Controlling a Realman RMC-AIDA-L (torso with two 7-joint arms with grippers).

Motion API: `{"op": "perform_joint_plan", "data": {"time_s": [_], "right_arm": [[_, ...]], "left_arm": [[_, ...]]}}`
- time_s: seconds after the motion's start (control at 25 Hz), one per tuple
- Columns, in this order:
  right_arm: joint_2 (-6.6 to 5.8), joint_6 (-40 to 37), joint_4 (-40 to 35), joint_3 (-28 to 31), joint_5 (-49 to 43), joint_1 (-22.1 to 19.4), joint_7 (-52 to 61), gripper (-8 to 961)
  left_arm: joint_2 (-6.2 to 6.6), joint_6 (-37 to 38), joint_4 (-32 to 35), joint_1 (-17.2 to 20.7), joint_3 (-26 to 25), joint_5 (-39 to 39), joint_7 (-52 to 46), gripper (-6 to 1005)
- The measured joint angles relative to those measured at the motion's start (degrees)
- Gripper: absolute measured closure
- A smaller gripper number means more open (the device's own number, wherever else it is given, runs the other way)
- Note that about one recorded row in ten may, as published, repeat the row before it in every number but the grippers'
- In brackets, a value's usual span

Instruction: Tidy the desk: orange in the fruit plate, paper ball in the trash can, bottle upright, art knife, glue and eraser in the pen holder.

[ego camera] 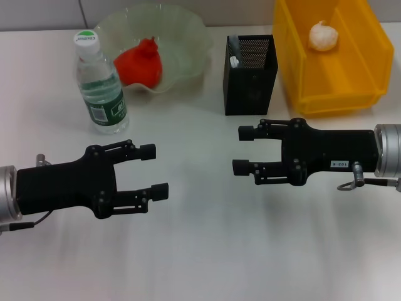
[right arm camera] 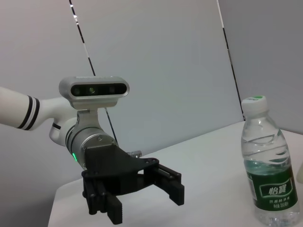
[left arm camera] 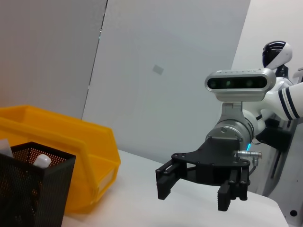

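Facing each other across the near half of the counter (ego camera: 200, 251), the left hand (ego camera: 153, 170) and the right hand (ego camera: 244, 150) hover with fingers spread and nothing between them. No task item lies between or beside either hand; every item sits farther back.

Item positions:
- The orange (ego camera: 139, 63) rests inside the fruit plate (ego camera: 188, 28), far left of centre.
- The paper ball (ego camera: 323, 36) lies in the trash can (ego camera: 332, 88), far right.
- The bottle (ego camera: 100, 84) stands upright, cap up, long axis vertical, far-left of the left hand and nearer to it than to the right hand.
- The pen holder (ego camera: 250, 75) stands far of the right hand, just beside the trash can. Light-coloured ends show above its rim; which items these are cannot be determined.

The eraser is not visible anywhere on the counter.

Judgement: the desk appears tidy, and neither hand has a remaining target within reach of a short move.
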Motion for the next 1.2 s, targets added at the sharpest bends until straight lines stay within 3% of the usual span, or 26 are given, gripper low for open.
{"op": "perform_joint_plan", "data": {"time_s": [0.72,1.2], "right_arm": [[-0.58,-0.9,0.0,0.1,-1.4,0.7,0.7,212],[-0.47,-0.7,0.5,-0.2,-3.0,2.4,1.4,212]], "left_arm": [[-0.16,-0.6,0.6,0.2,1.0,0.5,1.8,184],[0.51,-0.2,0.8,0.9,0.9,0.7,1.8,184]]}}
